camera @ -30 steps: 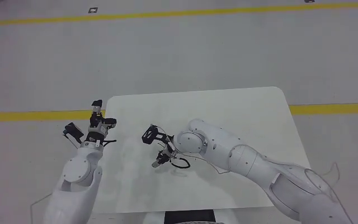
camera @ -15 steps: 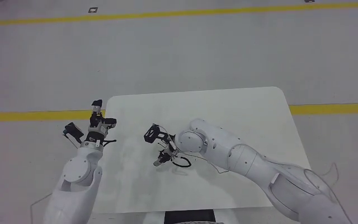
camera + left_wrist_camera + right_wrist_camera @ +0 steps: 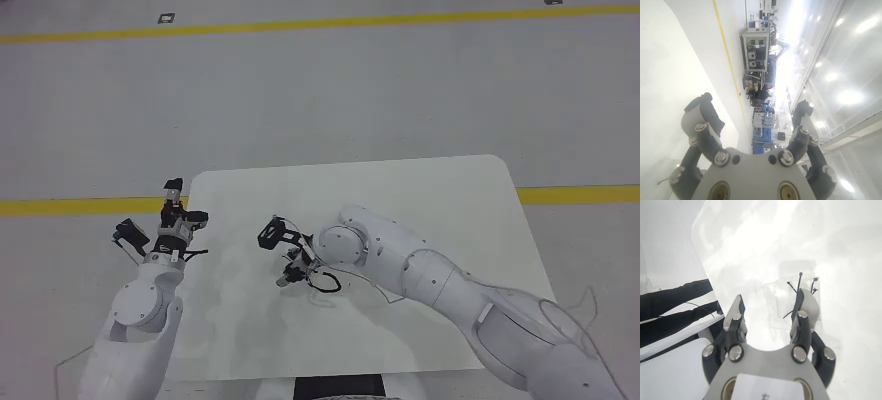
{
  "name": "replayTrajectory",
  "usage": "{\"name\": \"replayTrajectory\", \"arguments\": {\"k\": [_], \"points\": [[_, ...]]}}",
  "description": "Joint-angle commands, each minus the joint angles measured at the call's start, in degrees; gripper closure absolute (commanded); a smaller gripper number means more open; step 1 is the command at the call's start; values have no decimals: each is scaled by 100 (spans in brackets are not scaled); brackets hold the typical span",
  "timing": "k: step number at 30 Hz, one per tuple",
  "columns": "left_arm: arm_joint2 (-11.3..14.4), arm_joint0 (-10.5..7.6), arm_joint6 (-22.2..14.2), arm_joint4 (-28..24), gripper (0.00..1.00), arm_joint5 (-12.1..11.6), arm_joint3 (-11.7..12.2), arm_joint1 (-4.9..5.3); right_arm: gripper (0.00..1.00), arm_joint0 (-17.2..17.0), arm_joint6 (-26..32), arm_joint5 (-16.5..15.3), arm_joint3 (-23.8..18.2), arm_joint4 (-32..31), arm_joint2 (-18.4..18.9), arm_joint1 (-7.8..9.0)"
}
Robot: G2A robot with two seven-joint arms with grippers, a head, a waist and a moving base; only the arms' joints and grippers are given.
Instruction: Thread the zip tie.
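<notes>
We note right gripper (image 3: 770, 300) fingers spread wide, bare table (image 3: 753, 247) showing through gap. One finger (image 3: 809, 304) overlaps clear tray (image 3: 770, 306). Zip ties (image 3: 797, 283) lie crossed inside tray, just past that fingertip. Table edge runs near other finger.

From top view we see broad bare tabletop on far and right side. Right arm (image 3: 400, 265) lies across near middle. Left gripper (image 3: 149, 210) sits at table's left edge, fingers apart, well apart from right gripper, with bare strip of table between them.
</notes>
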Motion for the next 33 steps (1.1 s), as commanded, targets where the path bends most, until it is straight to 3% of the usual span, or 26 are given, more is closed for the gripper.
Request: {"name": "replayTrajectory", "arguments": {"k": [1, 8, 33], "points": [[0, 0, 0, 0, 0, 0, 0, 0, 71, 6, -15, -11, 43, -18, 17, -16], [0, 0, 0, 0, 0, 0, 0, 0, 83, 9, -35, 49, 148, -152, 48, -78], [0, 0, 0, 0, 0, 0, 0, 0, 88, -127, -319, 414, 421, -805, 146, -257]]}}
